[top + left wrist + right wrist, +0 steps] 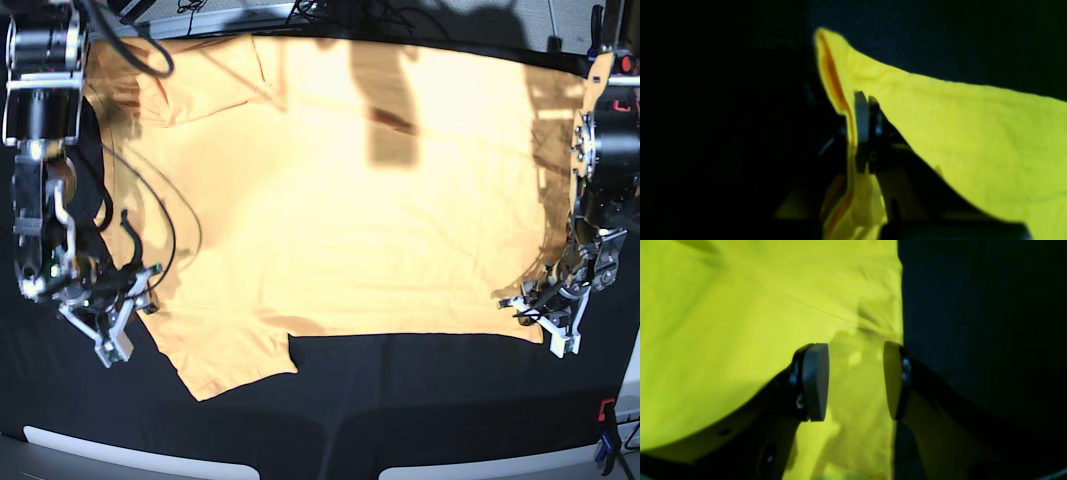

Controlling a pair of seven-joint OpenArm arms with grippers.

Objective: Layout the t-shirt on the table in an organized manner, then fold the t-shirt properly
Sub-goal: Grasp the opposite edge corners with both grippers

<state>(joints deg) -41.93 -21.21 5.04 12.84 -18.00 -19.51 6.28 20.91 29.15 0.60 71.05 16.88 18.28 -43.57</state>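
Spread nearly flat across the table (400, 400), the t-shirt (340, 200), so layout looks mostly done and no fold made yet. Clamped on its shoulder, the left gripper (548, 318). Jaws apart over the hem edge, the right gripper (856, 381).

Black cloth-covered worktop (400, 400), faintly creased, pale yellow-orange t-shirt (340, 200) spread flat across most of it, one sleeve toward the near-left edge, possibly a red clamp (606, 410) at the near-right corner, small and unclear
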